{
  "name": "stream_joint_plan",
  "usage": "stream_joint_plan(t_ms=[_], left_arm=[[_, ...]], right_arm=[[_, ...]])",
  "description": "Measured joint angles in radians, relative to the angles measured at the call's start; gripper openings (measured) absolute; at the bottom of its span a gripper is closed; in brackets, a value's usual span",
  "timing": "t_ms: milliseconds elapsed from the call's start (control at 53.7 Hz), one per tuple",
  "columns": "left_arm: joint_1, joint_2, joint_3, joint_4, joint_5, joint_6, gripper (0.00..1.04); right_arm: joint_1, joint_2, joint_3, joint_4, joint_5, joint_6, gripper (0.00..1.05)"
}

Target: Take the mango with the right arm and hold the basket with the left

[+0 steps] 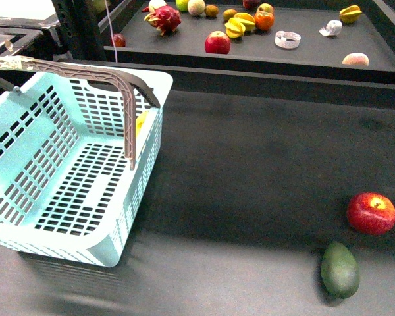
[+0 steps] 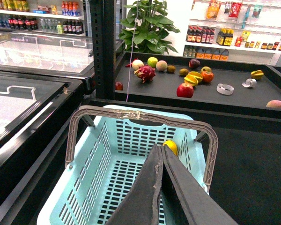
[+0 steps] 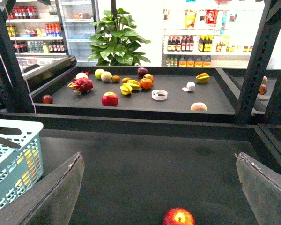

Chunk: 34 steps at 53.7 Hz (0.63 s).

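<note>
The light turquoise basket (image 1: 85, 250) stands at the left of the dark table, with its grey-brown handles (image 1: 128, 99) swung up. A yellow mango (image 2: 171, 146) lies inside it against the far wall, and it shows partly behind the handle in the front view, mango (image 1: 142, 122). My left gripper (image 2: 160, 150) is shut, its fingers pressed together above the inside of the basket (image 2: 131, 136), with the tips just in front of the mango. My right gripper (image 3: 159, 155) is wide open over bare table, with nothing between its fingers. Neither gripper shows in the front view.
A red apple (image 1: 371, 213) and a dark green fruit (image 1: 340, 268) lie at the table's near right; the apple (image 3: 178, 217) sits below my open right gripper. Behind a raised ledge, a back tray (image 1: 303, 56) holds a dragon fruit (image 1: 163, 18), another apple (image 1: 217, 43) and several other fruits.
</note>
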Motion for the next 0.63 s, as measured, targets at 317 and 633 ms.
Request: stream_joint_plan(t_ms=[317,633], left_arm=[[0.000,-0.203,0.000,-0.211,0.000,0.000,0.04],[0.000,-0.205,0.000,-0.211,0.000,0.000,0.04]], right_arm=[[0.000,0.000,0.000,0.000,0.000,0.000,0.97],[0.000,0.000,0.000,0.000,0.000,0.000,0.97]])
